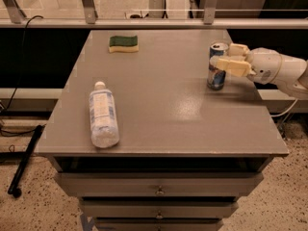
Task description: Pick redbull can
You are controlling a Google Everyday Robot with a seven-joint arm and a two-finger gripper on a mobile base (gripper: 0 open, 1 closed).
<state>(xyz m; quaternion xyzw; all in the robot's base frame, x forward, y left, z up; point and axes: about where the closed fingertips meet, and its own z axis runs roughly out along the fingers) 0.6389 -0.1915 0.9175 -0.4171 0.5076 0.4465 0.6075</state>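
1. A grey flat-topped drawer cabinet stands on a speckled floor.
2. The slim blue-and-silver redbull can stands upright near the cabinet top's right edge.
3. The cream-coloured gripper reaches in from the right at the can's upper part; I cannot tell whether it is clenched on it.
4. A clear plastic water bottle lies on its side at front left, and a green-and-yellow sponge lies at the far edge.

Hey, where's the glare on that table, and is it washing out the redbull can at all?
Camera view: a pale sheen lies on the grey table, nearer the camera than the redbull can and not on it. Camera view: the gripper sits at the can on the table's right side, with a soft shadow on the tabletop under the arm.
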